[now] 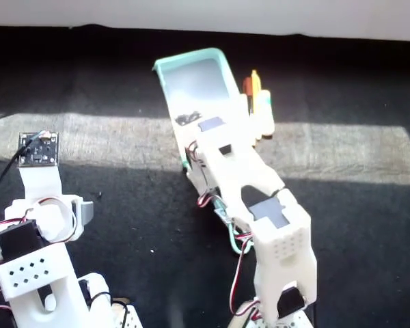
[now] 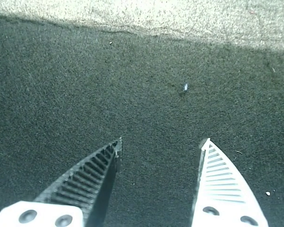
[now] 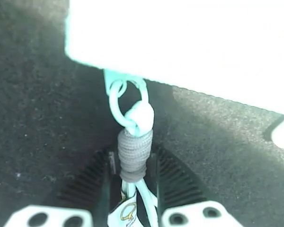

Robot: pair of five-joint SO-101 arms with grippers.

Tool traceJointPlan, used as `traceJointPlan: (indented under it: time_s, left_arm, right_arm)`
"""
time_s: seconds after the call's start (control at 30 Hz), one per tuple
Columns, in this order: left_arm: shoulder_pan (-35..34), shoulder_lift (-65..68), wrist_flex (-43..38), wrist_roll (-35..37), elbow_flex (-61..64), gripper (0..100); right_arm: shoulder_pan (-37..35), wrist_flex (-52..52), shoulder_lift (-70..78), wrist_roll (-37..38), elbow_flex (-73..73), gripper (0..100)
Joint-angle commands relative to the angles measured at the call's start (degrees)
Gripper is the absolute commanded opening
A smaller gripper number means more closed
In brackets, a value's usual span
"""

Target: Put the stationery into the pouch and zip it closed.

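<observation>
Pinched between the pressed-in fingers of the right gripper (image 3: 132, 157) is a grey-wrapped cord pull (image 3: 131, 150). It is tied to a mint ring (image 3: 127, 94) at the corner of the flat mint-green pouch with a clear window (image 1: 198, 82). The pouch lies mid-table at the far side, and the right arm (image 1: 260, 198) reaches to its near end. Orange and yellow pens (image 1: 253, 85) lie just beside its long edge, outside it. The left gripper (image 2: 161, 143) hangs with its fingers spread, holding nothing, over the dark cloth table (image 1: 123, 225). It is well apart from the pouch.
</observation>
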Motion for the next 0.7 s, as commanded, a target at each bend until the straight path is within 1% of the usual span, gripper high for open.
traceJointPlan:
  time_s: [0.0,0.07,0.17,0.3,0.4,0.5,0.67]
  left_arm:
    - [0.66,-0.22,-0.79,0.26,-0.31,26]
    - [0.75,-0.22,-1.05,0.35,-0.31,26]
    - [2.95,-0.13,-4.66,0.70,-0.22,26]
    - [9.36,-0.04,-11.78,10.73,1.27,27]
    - [11.74,-0.04,-17.05,15.91,0.31,27]
    - [11.91,-0.04,-17.49,19.08,-6.11,27]
    - [11.91,-0.04,-17.05,19.25,-19.82,27]
  right_arm:
    - [2.07,-0.48,-8.84,-0.44,-0.22,0.5]
    - [2.59,0.66,-14.55,-0.18,1.27,0.5]
    - [2.42,1.10,-23.96,-0.09,4.26,0.5]
    - [0.84,-0.22,-34.59,0.09,6.73,0.5]
    - [-1.63,-1.10,-39.69,4.40,3.65,0.5]
    - [-2.95,-0.22,-41.19,7.74,-1.80,0.5]
    - [-3.03,7.78,-40.04,9.93,-14.81,0.5]
